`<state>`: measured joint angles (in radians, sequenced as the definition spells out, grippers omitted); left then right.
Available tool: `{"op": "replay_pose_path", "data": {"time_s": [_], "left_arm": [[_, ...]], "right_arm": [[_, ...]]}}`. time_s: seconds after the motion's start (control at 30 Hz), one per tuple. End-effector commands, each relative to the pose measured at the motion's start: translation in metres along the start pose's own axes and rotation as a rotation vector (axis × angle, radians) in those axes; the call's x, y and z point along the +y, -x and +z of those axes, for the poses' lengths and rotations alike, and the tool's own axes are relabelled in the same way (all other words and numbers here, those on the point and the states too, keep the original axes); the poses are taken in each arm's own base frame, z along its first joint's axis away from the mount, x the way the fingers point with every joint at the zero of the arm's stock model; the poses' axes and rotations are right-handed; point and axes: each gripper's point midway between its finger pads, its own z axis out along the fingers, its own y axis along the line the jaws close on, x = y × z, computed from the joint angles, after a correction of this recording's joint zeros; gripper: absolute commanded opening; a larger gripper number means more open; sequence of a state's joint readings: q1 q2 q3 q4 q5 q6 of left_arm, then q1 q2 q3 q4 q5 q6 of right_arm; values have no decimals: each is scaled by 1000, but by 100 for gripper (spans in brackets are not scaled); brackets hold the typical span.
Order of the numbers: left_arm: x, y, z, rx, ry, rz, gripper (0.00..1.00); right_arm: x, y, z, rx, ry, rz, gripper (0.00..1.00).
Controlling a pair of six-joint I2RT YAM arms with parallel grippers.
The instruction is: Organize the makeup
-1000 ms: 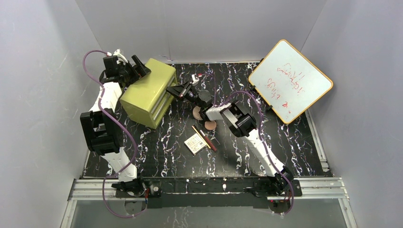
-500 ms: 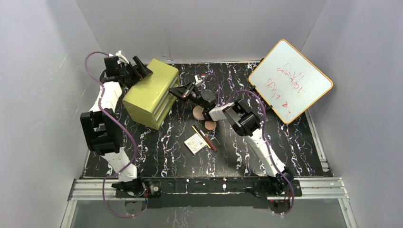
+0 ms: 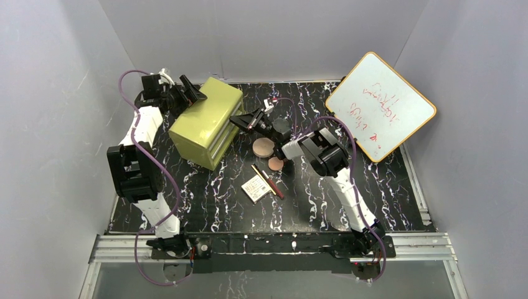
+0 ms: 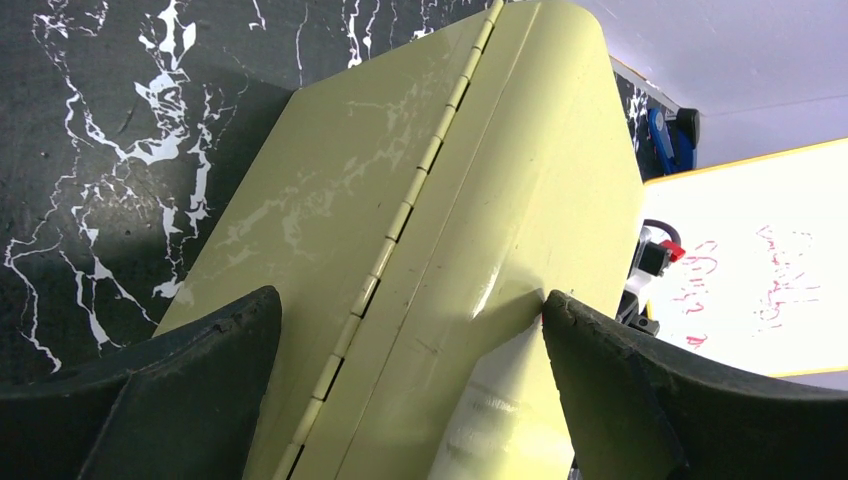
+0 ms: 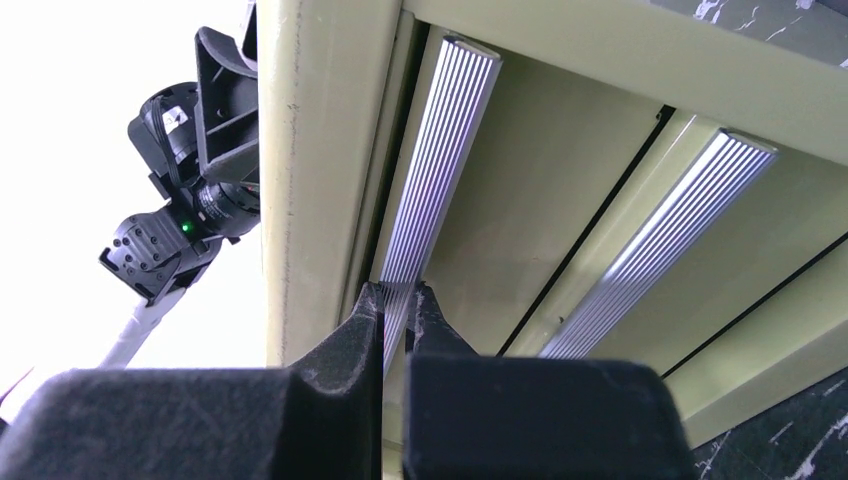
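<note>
The right pincer (image 5: 398, 300) is pinched shut on the ribbed silver handle (image 5: 430, 170) of the green drawer box (image 3: 205, 121); the left pincer (image 4: 410, 330), open, braces its back. The makeup (image 3: 264, 168) lies on the worktop (image 3: 373, 193). Next, probably a straight pull.

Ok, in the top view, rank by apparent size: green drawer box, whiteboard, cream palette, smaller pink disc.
1. whiteboard, though it may stand nearer the camera
2. green drawer box
3. cream palette
4. smaller pink disc
</note>
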<state>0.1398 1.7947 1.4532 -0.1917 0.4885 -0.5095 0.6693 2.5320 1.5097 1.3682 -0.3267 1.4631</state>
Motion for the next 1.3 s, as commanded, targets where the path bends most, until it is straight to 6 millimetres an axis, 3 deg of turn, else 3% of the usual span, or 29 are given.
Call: {"op": "replay_pose_path", "data": {"time_s": [0.0, 0.5, 1.27], "left_arm": [[29, -23, 1, 82, 116, -27, 99], [55, -26, -5, 83, 243, 37, 100], [53, -19, -12, 60, 261, 48, 99]], "right_arm": [[-23, 42, -25, -98, -52, -89, 1], [-37, 43, -63, -79, -110, -79, 1], [-40, 31, -130, -31, -243, -128, 1]]}}
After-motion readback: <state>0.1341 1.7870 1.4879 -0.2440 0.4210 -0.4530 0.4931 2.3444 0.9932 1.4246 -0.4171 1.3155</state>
